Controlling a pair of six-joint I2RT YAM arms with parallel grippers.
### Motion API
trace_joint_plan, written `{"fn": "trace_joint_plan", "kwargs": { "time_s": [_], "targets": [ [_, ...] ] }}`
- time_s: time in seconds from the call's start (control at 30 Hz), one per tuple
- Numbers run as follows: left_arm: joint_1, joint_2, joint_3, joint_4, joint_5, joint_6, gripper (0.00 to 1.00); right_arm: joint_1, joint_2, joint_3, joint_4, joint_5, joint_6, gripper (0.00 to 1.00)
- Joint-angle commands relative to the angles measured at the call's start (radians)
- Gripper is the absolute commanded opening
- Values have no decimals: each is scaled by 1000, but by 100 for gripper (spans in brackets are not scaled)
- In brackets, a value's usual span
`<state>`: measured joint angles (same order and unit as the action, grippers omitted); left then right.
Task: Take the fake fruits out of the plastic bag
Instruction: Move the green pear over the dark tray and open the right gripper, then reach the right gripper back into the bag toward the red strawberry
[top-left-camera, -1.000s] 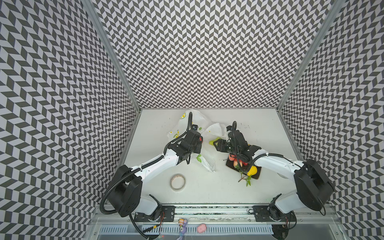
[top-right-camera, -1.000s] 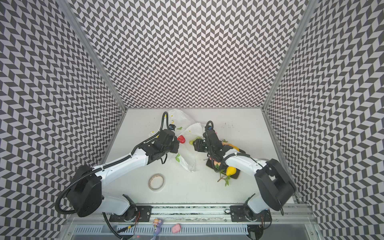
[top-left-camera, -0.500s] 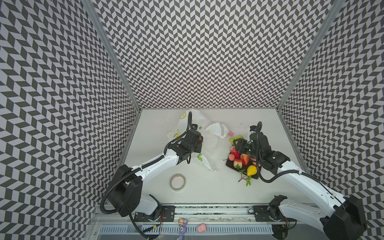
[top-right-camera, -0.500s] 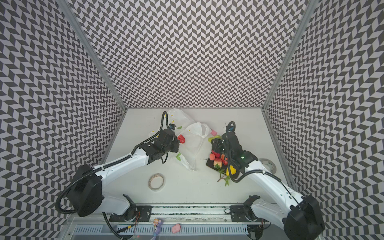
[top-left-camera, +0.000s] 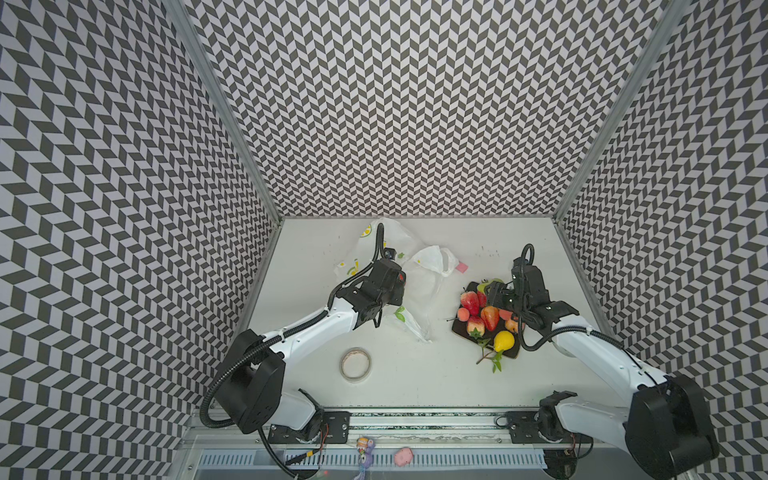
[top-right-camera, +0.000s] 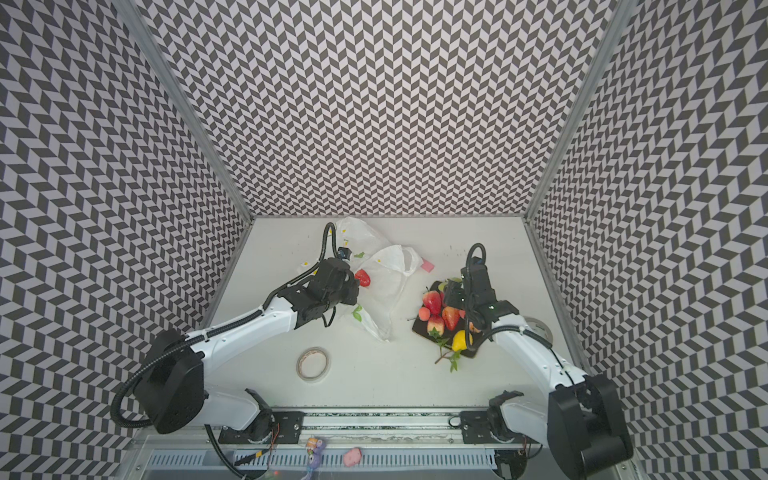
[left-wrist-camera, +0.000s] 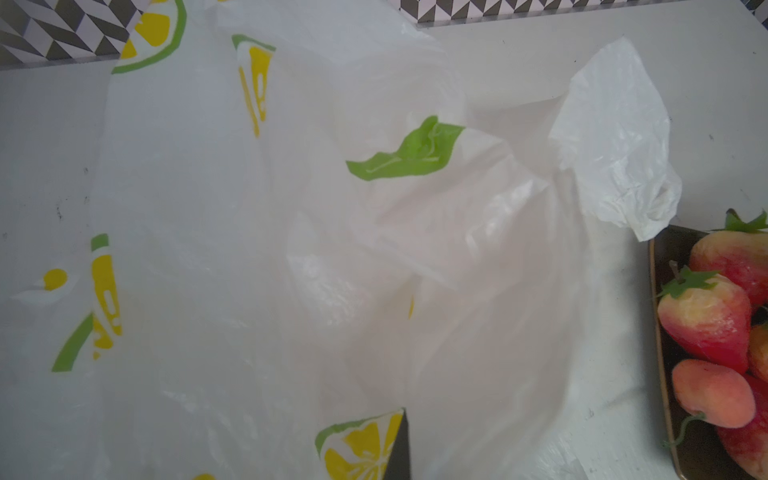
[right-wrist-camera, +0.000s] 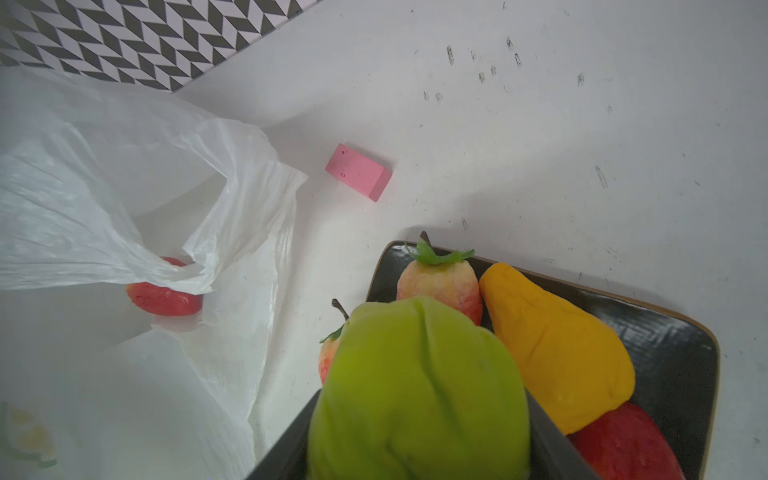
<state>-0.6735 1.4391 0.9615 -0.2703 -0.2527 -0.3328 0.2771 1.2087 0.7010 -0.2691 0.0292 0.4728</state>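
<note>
Snugly, green pear (right-wrist-camera: 415, 374) within right pincer (right-wrist-camera: 422, 401)

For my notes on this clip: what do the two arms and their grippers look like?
Both the left arm and right arm have glossy white link shells with bulky black joint housings. A black ribbed cable loops along each, arching above the wrist. The left gripper and right gripper are black, with flat dark fingers. No markings are legible.
</note>
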Motion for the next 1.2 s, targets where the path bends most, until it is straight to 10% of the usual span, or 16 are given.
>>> {"fn": "trace_joint_plan", "kwargs": {
  "time_s": [0.0, 0.73, 1.17],
  "targets": [
    [3, 9, 9, -3, -10, -2, 0, -23, 38, 0, 82, -53, -37, 37],
    [2, 15, 23, -15, -10, -8, 0, -45, -19, 14, 13, -15, -38, 82],
    [3, 15, 25, -12, -2, 1, 0, 48, -103, 105, -22, -129, -133, 73]
  ]
}}
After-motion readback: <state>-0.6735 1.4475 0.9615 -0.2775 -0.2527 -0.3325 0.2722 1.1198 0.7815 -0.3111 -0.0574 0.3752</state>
